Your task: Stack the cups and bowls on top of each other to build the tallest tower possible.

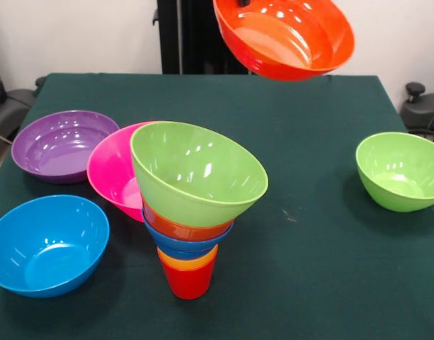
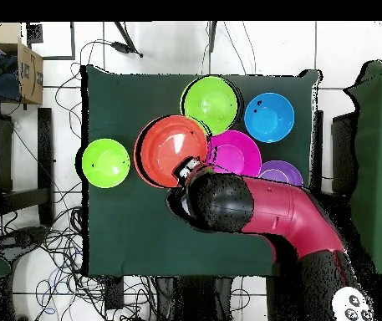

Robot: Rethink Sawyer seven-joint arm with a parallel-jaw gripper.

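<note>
A large orange-red bowl (image 1: 287,35) (image 2: 170,149) hangs tilted in the air above the far part of the table. My gripper (image 2: 185,173) is shut on its rim. The tower (image 1: 192,212) stands near the front: a red cup (image 1: 188,281) lowest, then an orange cup (image 1: 187,258), a small blue bowl (image 1: 183,243), a small orange-red bowl (image 1: 180,228) and a lime green bowl (image 1: 195,173) (image 2: 211,104) on top, leaning to one side. The held bowl is apart from the tower, behind and to its right in the front view.
A pink bowl (image 1: 109,170) (image 2: 237,153) stands behind the tower. A purple bowl (image 1: 61,145) (image 2: 282,174) and a light blue bowl (image 1: 47,244) (image 2: 269,117) sit beside it. A second lime green bowl (image 1: 401,170) (image 2: 106,162) stands alone on the green cloth (image 1: 309,248).
</note>
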